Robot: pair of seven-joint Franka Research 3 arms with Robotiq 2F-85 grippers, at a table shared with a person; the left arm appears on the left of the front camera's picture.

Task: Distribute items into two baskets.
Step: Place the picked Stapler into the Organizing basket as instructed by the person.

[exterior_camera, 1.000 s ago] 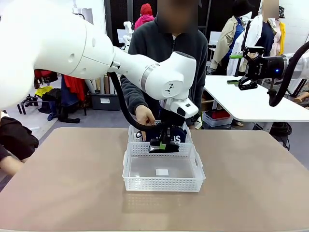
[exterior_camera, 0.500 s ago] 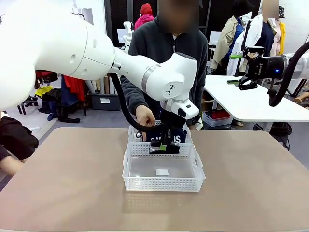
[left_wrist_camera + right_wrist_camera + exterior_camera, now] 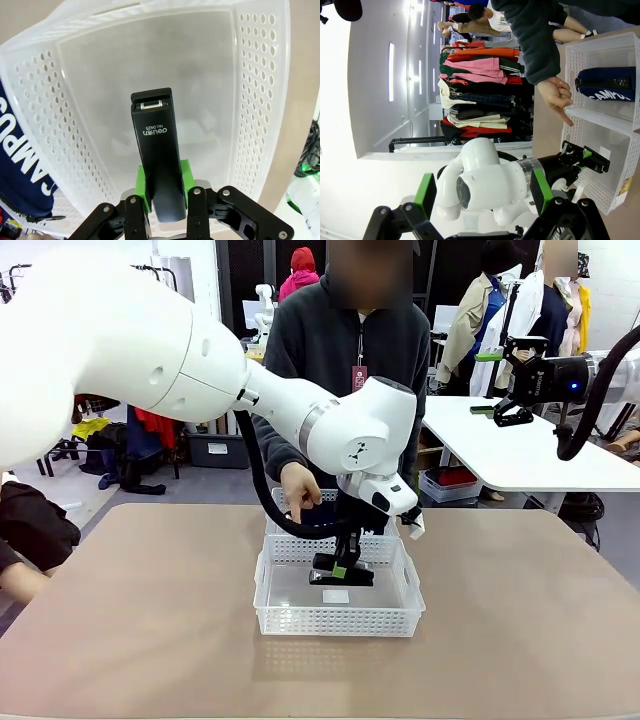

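In the front view, your left tool is clenched on the stapler, low inside the near basket at the middle; next, let go. In the left wrist view, the stapler hangs over the basket floor, and you can't tell if it touches. In the right wrist view, the right tool is spread wide with nothing in it, and the pouch lies in the far basket at the upper right.

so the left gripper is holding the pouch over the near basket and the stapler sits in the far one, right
Swapped. The left gripper is shut on the stapler over the near basket, as the left wrist view shows. The pouch lies in the far basket, seen in the right wrist view.
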